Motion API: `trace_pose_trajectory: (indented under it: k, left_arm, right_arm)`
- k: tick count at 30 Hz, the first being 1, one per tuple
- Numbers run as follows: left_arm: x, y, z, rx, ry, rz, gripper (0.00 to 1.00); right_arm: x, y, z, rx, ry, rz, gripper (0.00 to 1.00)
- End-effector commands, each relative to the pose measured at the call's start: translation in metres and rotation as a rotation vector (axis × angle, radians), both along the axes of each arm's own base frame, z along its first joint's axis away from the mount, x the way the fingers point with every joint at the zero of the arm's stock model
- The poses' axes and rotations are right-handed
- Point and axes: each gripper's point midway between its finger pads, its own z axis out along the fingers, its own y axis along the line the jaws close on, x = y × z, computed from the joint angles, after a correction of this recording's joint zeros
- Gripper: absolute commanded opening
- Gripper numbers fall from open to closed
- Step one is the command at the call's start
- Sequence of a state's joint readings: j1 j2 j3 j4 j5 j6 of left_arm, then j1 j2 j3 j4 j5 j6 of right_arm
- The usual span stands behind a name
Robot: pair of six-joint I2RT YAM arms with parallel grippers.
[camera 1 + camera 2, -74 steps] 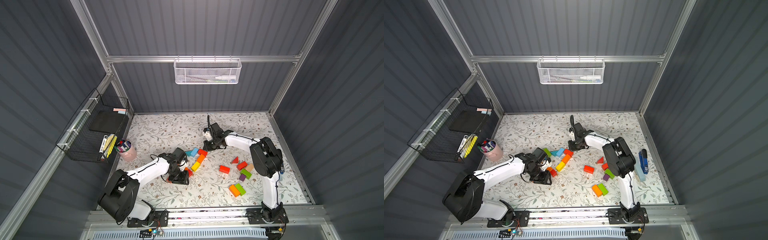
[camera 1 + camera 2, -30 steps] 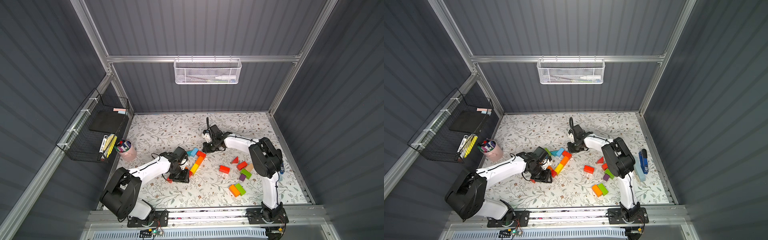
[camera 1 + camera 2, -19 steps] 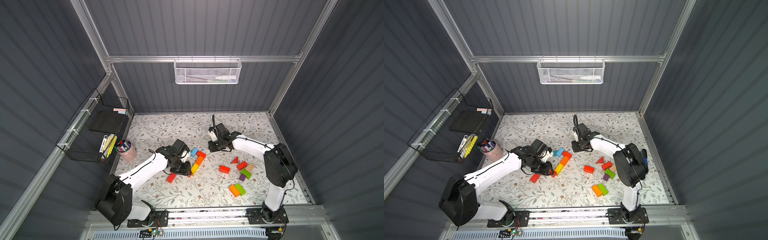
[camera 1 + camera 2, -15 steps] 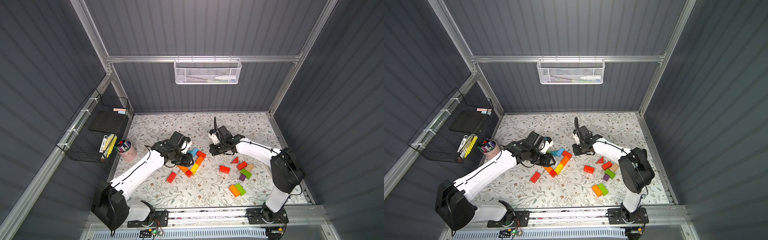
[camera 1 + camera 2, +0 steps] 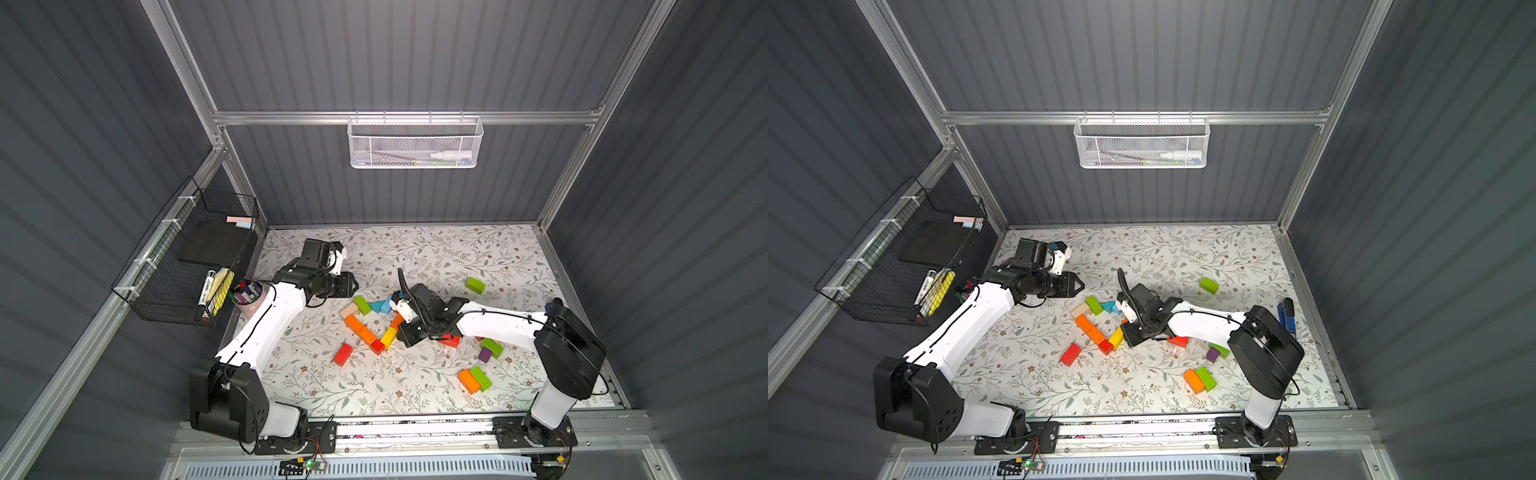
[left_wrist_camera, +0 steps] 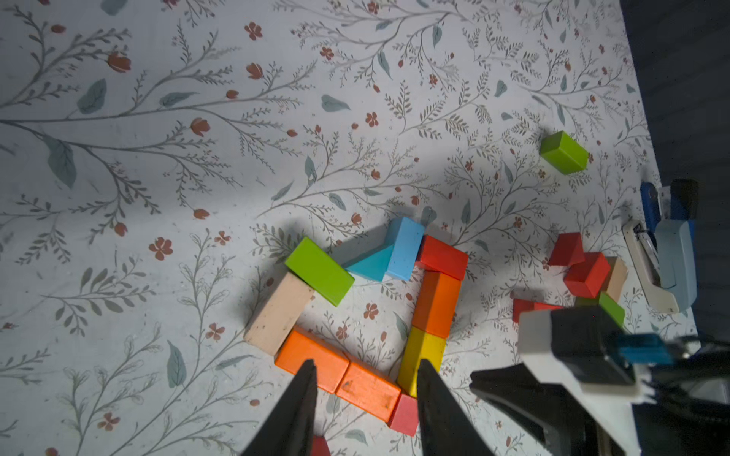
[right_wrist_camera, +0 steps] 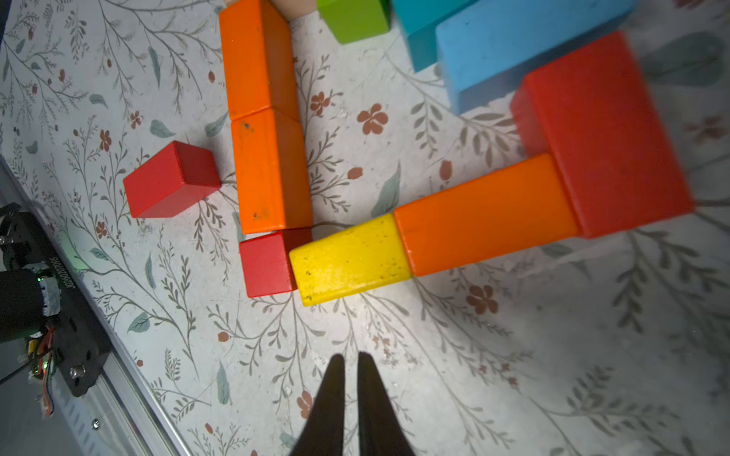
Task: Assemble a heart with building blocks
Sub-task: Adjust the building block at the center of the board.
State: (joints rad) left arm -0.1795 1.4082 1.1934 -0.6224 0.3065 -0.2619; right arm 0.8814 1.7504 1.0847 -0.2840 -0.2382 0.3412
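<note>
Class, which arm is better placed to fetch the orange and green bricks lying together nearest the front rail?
Right. The orange brick and green brick lie near the right arm's base; the left tool hovers beyond the heart outline. The right tool is shut, so it must open first.

Dark grey ribbed walls [image 5: 415,62] and aluminium rails [image 5: 291,117] enclose a floral-printed floor mat [image 5: 436,253]. 2 baskets hang here: a white mesh basket [image 5: 415,143] on the back wall, well beyond the left claw [image 5: 354,286], and a black wire basket [image 5: 187,257] on the side wall behind it.
</note>
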Motion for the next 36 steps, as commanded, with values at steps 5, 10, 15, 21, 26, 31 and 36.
trace_pose_trajectory:
  k: [5,10,15,21,26,31,36]
  left_arm:
    - [0.018,0.007,0.016,-0.028,-0.132,-0.010,0.44]
    - [0.018,0.009,0.017,-0.019,-0.190,-0.009,0.48]
    - [0.016,0.011,0.019,-0.015,-0.229,-0.003,0.51]
    - [0.015,0.011,0.016,-0.014,-0.231,-0.002,0.51]
    - [0.016,0.010,0.013,-0.018,-0.228,-0.008,0.51]
    - [0.014,0.006,0.021,-0.016,-0.259,-0.049,0.53]
    - [0.013,-0.001,0.037,-0.004,-0.332,-0.138,0.57]
  right_arm:
    - [-0.004,0.012,-0.010,-0.001,0.029,-0.026,0.12]
    - [-0.003,0.014,-0.017,-0.009,0.036,-0.031,0.12]
    - [0.000,0.020,-0.021,-0.008,0.042,-0.031,0.12]
    - [0.002,0.026,-0.022,-0.002,0.048,-0.029,0.11]
    - [0.001,0.026,-0.023,-0.008,0.051,-0.026,0.11]
    - [0.000,0.018,-0.014,-0.029,0.027,-0.026,0.11]
    - [0.000,-0.003,0.008,-0.062,-0.035,-0.037,0.11]
